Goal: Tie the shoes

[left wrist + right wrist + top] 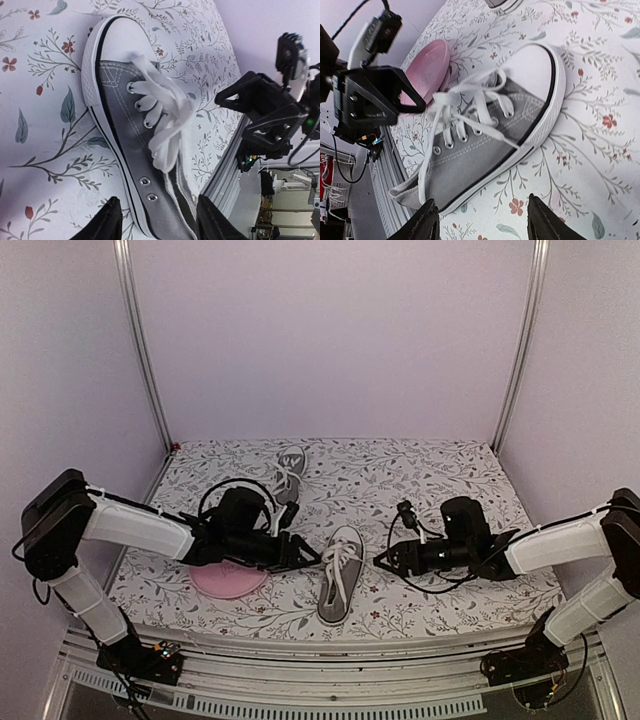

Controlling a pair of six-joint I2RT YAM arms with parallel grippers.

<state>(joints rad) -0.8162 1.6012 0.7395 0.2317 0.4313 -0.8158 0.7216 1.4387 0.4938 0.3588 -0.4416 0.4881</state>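
One grey canvas shoe (340,575) lies on its sole at the middle of the table (440,475). Its white toe cap (535,70) points away from the arm bases and its heel is near the front edge. Its white laces (470,100) are threaded through the metal eyelets but lie loose. They are heaped over the tongue in the left wrist view, and in the right wrist view one end trails down the side toward the heel. No brand or lettering can be read on the canvas, the rubber edging or the black stripe along it.

The second shoe (290,472) sits well apart near the back of the table, its laces also slack.

The left claw (305,552) hangs just beside the near shoe on its left. Its fingers (112,220) stand apart, with the rear of the shoe seen between them, and they grip nothing. The right claw (383,560) is near the shoe's right side, its fingers (540,222) likewise apart, with only cloth and the shoe's edge showing in the gap.

A round pink plate (228,582) lies left of the near shoe, partly under the left wrist. A faint mark on its face is too blurred to read.

The table carries a white cloth printed with grey leaves and small red flowers.
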